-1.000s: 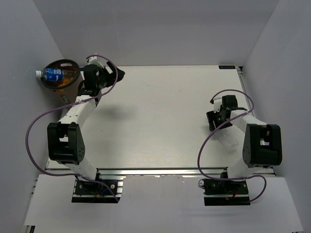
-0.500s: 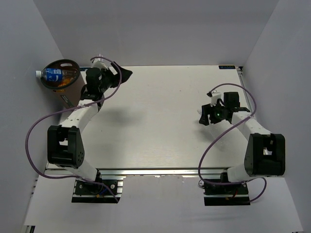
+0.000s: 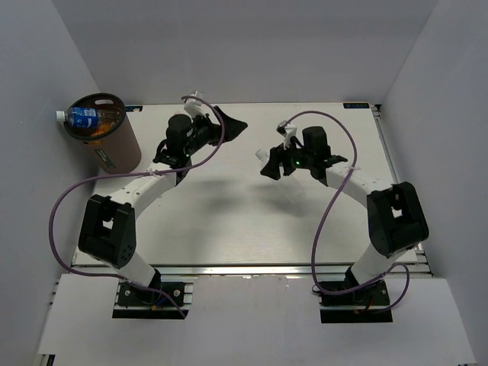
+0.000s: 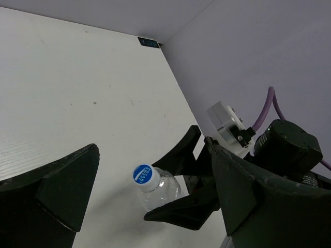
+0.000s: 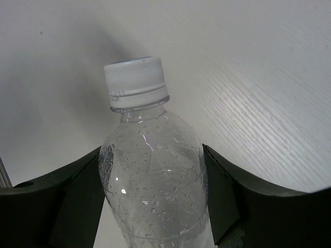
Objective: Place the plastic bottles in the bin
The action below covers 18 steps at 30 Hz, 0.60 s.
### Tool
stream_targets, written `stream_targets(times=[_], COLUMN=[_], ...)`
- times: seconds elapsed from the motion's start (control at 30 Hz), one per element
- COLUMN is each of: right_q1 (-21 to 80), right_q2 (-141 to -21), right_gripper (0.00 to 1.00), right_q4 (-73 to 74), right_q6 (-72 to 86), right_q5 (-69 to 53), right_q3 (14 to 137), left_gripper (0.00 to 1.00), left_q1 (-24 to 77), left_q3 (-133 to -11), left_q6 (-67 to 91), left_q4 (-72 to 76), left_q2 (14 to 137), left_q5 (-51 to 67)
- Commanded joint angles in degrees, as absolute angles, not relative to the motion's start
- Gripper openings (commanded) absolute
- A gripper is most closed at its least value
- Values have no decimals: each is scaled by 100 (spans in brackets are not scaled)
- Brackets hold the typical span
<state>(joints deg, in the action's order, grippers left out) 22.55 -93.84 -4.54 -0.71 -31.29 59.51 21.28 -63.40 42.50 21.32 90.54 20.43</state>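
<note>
My right gripper (image 3: 270, 163) is shut on a clear plastic bottle (image 5: 155, 175) with a white cap; in the left wrist view the bottle (image 4: 155, 187) shows a blue cap top. It is held above the table's middle. My left gripper (image 3: 230, 125) is open and empty, a little left of the bottle, its jaws facing it (image 4: 154, 150). The dark-brown bin (image 3: 122, 149) stands at the far left. In it lie a blue-label bottle (image 3: 82, 117) with its white cap over the rim and orange bottles (image 3: 103, 131).
White table (image 3: 229, 221) enclosed by grey walls at the left, back and right. Purple cables loop from both arms. A small blue tag (image 4: 149, 42) sits at the table's far right corner.
My left gripper has swung right, away from the bin, to the table's middle. My right gripper has carried the clear bottle from the right side leftwards to meet it.
</note>
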Motion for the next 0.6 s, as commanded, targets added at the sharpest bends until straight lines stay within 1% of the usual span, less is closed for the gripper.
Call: stream_targets(times=[0.0,0.13,0.5,0.53,0.57], right_q1=[2434,2654,2883,2874,2883], right_q2=[-9597,-9755,-9923,-9914,-9914], right_gripper=[25,26,26,27,27], right_q4=[-1265,-1696,-1951,-2021,-2039], right_q6=[535,711,931,940,940], right_q5=[-3146,-3129,-2997,-3006,-3015], right_q3=[6459,6591,6935,6935,6943], left_gripper=[98,98,98,96,86], left_q1=[2206,2311,2724,2725,2725], left_q3=[-6416,-6469,-6926,-6926,-6908], left_q6=[4175,4105,3885,3885,3893], left_q4=[2154,2013,1608,1626,1669], left_q2=[9035,9123,9659,9668,9685], left_q5=[1776,1573,1468,1476,1511])
